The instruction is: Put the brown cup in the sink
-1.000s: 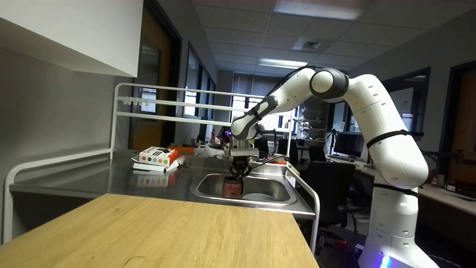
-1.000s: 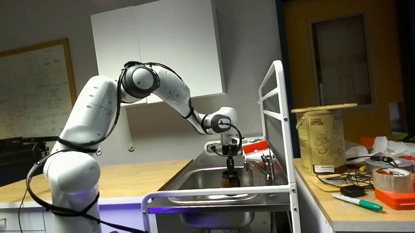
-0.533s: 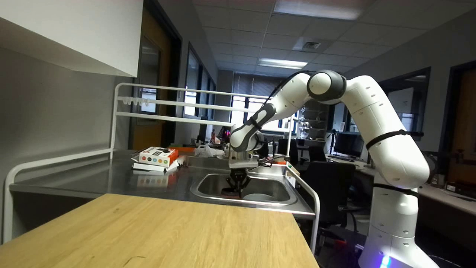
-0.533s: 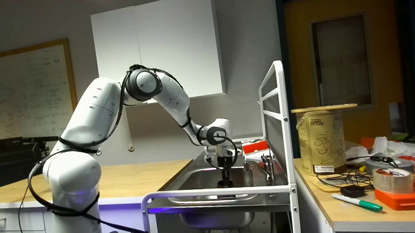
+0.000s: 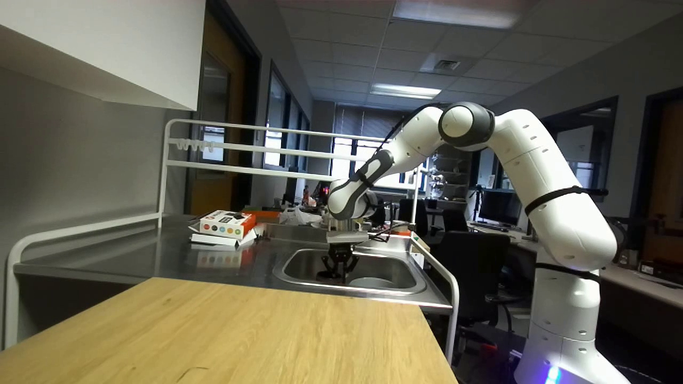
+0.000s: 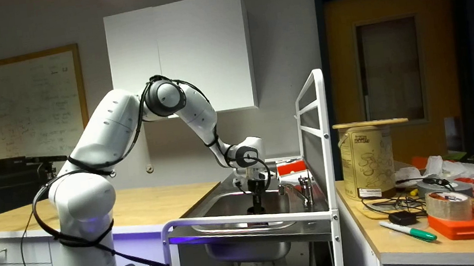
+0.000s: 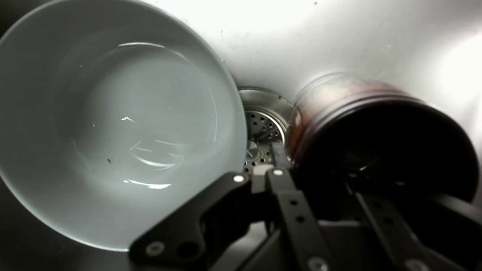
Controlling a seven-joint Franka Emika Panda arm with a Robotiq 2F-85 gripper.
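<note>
The brown cup [image 7: 369, 124] was inside the sink [image 5: 397, 269], mouth up, its curved pinkish side rising to a dark, round, ridged lip. My jaws stood parted at its wall, one outside the cup, the other at the black mouth; that hollow was so dark in the wrist view that I could not tell whether either touched the lip. Near the cup I had a wide pale-grey bowl [image 7: 150, 113], smooth, glossy and thin-rimmed, and between the two showed the drain [image 7: 263, 121], a metal disc punched with small holes. That slot was narrow; past cup and bowl a broader stretch of bright, speckled steel floor ran to the top of the wrist view. The sink's raised rim turned in rounded corners, set in a shiny metal counter [image 5: 125, 255]. In an exterior view a metal faucet [image 6: 306, 191] bent its spout toward the sink, and a white tubular rail [image 6: 246, 218] crossed in front. A light wooden tabletop [image 5: 240, 330] bordered the counter along a straight edge.
</note>
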